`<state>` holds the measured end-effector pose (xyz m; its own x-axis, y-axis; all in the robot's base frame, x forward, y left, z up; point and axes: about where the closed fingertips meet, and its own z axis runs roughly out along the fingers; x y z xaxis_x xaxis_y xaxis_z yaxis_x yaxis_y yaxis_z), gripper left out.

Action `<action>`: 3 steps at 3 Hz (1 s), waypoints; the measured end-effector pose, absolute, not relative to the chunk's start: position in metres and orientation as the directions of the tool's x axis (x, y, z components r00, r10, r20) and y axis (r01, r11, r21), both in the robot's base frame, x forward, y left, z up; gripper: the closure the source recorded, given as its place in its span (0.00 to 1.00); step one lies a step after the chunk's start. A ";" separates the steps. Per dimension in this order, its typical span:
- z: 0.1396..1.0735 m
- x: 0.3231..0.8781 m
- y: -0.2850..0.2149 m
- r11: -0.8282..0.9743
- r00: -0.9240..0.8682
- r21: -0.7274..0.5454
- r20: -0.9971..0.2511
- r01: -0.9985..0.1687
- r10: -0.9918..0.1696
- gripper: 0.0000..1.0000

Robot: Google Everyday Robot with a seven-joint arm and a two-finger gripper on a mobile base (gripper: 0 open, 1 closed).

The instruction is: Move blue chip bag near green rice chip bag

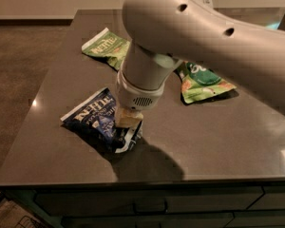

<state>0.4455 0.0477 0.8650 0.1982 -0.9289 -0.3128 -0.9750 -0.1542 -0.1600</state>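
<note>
The blue chip bag (94, 116), dark navy with white "Kettle" lettering, lies near the front left of the dark table (218, 137). My gripper (128, 120) points down at the bag's right end and is shut on it; that end is raised a little, with a shadow under it. The large white arm hides most of the fingers. The green rice chip bag (205, 83), bright green with a dark teal oval label, lies to the right and farther back, partly behind the arm and apart from the blue bag.
An olive-green Kettle bag (107, 43) lies at the back left of the table. The table's front edge (147, 180) is close below the blue bag, and its left edge drops to the floor (19, 80).
</note>
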 end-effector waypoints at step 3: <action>0.950 0.511 0.010 0.042 0.084 -0.271 -0.437 -0.962 -0.896 1.00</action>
